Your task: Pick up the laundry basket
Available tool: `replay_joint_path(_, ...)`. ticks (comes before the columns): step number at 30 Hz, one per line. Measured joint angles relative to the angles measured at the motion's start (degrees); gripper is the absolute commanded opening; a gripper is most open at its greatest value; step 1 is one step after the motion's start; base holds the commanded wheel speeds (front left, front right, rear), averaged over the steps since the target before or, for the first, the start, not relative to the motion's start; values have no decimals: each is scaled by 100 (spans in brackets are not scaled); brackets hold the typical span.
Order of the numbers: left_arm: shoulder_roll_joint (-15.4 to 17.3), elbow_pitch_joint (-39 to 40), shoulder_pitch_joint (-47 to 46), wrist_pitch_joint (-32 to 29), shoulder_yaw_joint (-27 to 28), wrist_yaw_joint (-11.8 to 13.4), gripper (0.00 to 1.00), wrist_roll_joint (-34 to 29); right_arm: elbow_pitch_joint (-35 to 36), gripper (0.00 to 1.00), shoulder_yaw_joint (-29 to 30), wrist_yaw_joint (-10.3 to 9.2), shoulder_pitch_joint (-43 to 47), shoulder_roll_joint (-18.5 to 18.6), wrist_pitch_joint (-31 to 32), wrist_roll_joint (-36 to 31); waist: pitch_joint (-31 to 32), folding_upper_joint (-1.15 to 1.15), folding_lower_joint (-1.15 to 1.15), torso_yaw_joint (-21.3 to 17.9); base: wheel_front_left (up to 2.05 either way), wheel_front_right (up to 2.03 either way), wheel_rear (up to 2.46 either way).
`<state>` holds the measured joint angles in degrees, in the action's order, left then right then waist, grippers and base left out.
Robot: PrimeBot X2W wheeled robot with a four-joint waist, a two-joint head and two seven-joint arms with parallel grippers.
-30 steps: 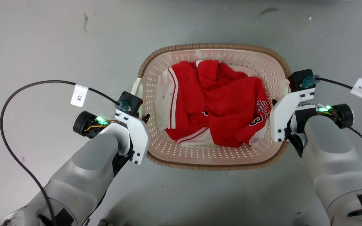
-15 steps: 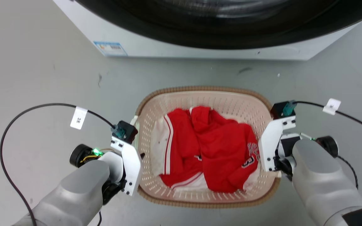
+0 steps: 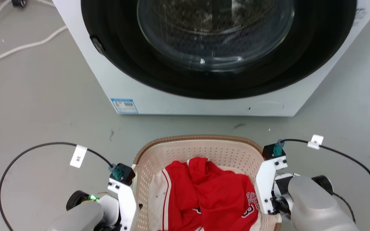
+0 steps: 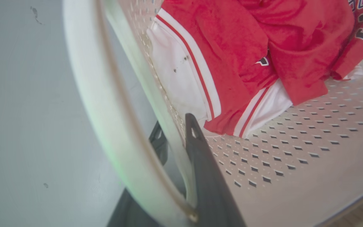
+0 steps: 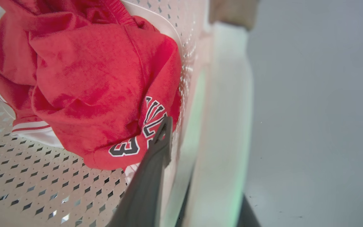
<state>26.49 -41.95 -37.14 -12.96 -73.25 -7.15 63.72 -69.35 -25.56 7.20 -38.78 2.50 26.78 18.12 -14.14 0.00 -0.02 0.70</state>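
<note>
Grey floor (image 3: 43,106) is stretching across the head view, and a white washing machine (image 3: 159,102) is standing on it at the top, its round glass door (image 3: 214,32) facing the robot and a small blue-edged label (image 3: 124,106) sitting at its lower left corner. A pale cord (image 3: 21,48) is trailing over the floor to the machine's left.

The laundry basket (image 3: 198,150) is hanging off the floor just in front of the machine, low in the head view and between the two wrists, its brown ribbed rim (image 3: 191,138) curving along the far side. A red garment (image 3: 210,199) with white trim is lying crumpled inside it, and a dark number 3 (image 5: 128,146) is showing on the cloth.

The left gripper (image 4: 174,126) is clamping the basket's left wall: its inner finger (image 4: 203,170) is lying flat against the perforated inside, while its outer finger (image 4: 159,142) is pressing from outside, partly hidden behind the white side handle (image 4: 87,94).

The right gripper (image 5: 181,132) is holding the opposite wall in the same way. Its inner finger (image 5: 150,176) is resting against the inside of the wall, just beside the red cloth, and a dark strip of the outer one is peeking out from behind the other white handle (image 5: 228,110).

A black cable (image 3: 27,150) bearing a paper tag (image 3: 78,156) is looping over the floor to the left wrist.
</note>
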Motion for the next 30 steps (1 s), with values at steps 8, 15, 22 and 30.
replay_joint_path(8, 215, 422, 492, -154, 4, 9, 0, -2, 287, 0, -376, 1, 488, 135, 83, 571, 615, 0, 0, -49, 0, 0, 0)
replay_joint_path(15, 389, 795, 758, -283, 7, 15, 0, 51, 635, 0, -592, 1, 820, 316, 151, 1035, 892, 0, 0, -68, 0, 0, 0)
replay_joint_path(22, 446, 969, 816, -300, 13, 15, 0, -5, 956, 0, -708, 3, 989, 513, 186, 1257, 1003, 0, 0, 8, 0, 0, 0)
replay_joint_path(30, 485, 1035, 943, -324, 12, 14, 0, -2, 1200, 0, -720, 19, 1168, 630, 327, 1378, 1089, 0, 1, 33, 0, 0, 0)
